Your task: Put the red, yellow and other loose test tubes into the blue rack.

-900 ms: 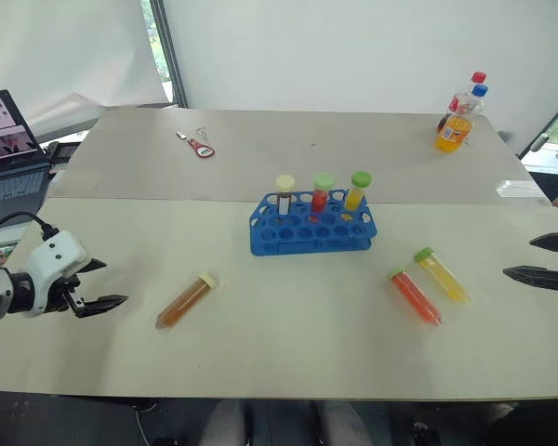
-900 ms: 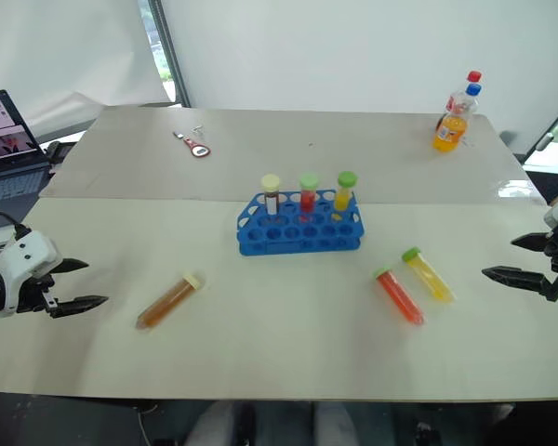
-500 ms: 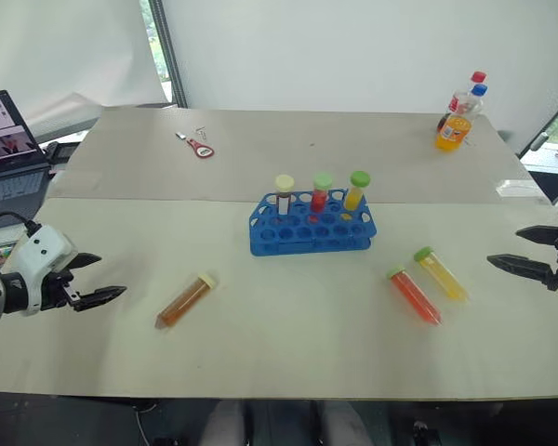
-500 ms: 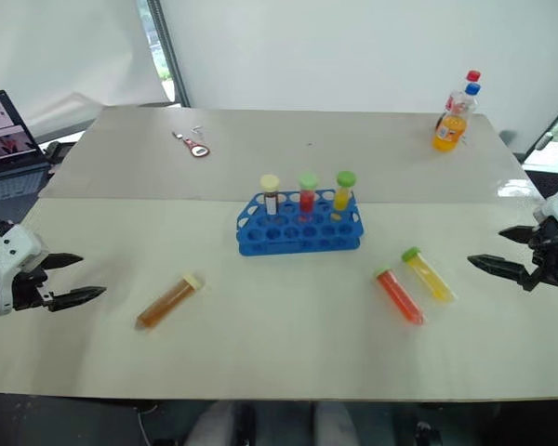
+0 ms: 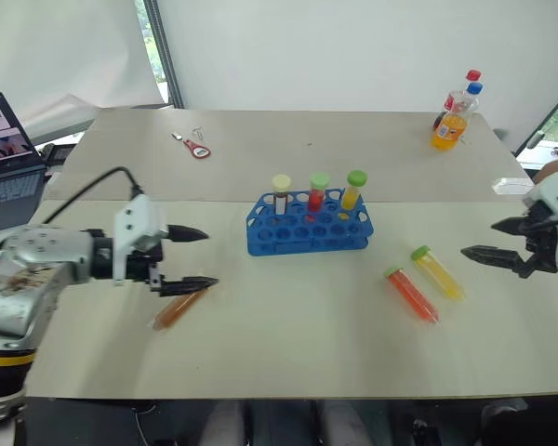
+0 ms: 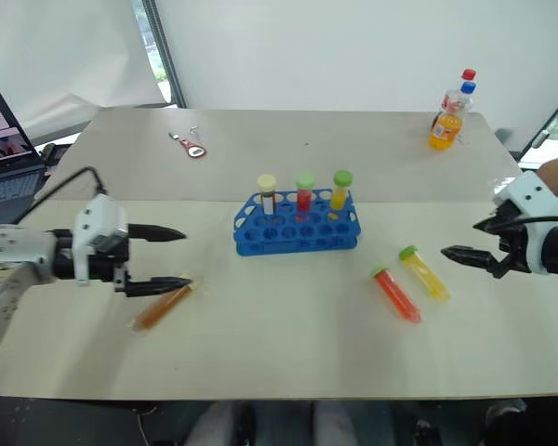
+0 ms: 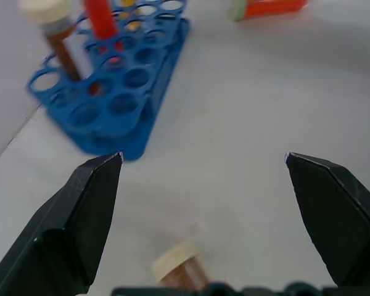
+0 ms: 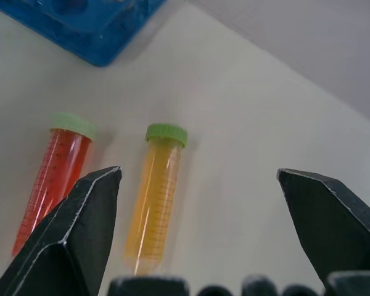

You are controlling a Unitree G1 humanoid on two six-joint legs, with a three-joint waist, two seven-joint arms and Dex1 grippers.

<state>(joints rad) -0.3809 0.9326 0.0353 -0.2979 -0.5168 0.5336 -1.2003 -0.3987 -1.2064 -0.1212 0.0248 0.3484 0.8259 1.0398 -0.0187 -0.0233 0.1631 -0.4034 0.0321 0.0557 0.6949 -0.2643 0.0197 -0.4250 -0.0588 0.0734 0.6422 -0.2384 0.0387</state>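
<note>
The blue rack (image 5: pixel 309 223) stands mid-table with three capped tubes upright in its back row. An amber tube (image 5: pixel 172 313) with a pale cap (image 7: pixel 179 265) lies to the rack's front left. My left gripper (image 5: pixel 207 258) hovers open over the tube's cap end, pointing toward the rack (image 7: pixel 129 92). A red tube (image 5: pixel 412 294) and a yellow tube (image 5: pixel 437 272), both green-capped, lie side by side to the rack's front right. My right gripper (image 5: pixel 478 238) stands open just right of them, facing the yellow tube (image 8: pixel 154 197) and the red tube (image 8: pixel 52 172).
Two soda bottles (image 5: pixel 453 121) stand at the far right corner. A small red-handled tool (image 5: pixel 197 147) lies at the back left. An open laptop (image 5: pixel 5 158) sits off the table's left side.
My left gripper has swung in from the table's left edge to above the amber tube. My right gripper has moved left toward the yellow tube. Both stay open.
</note>
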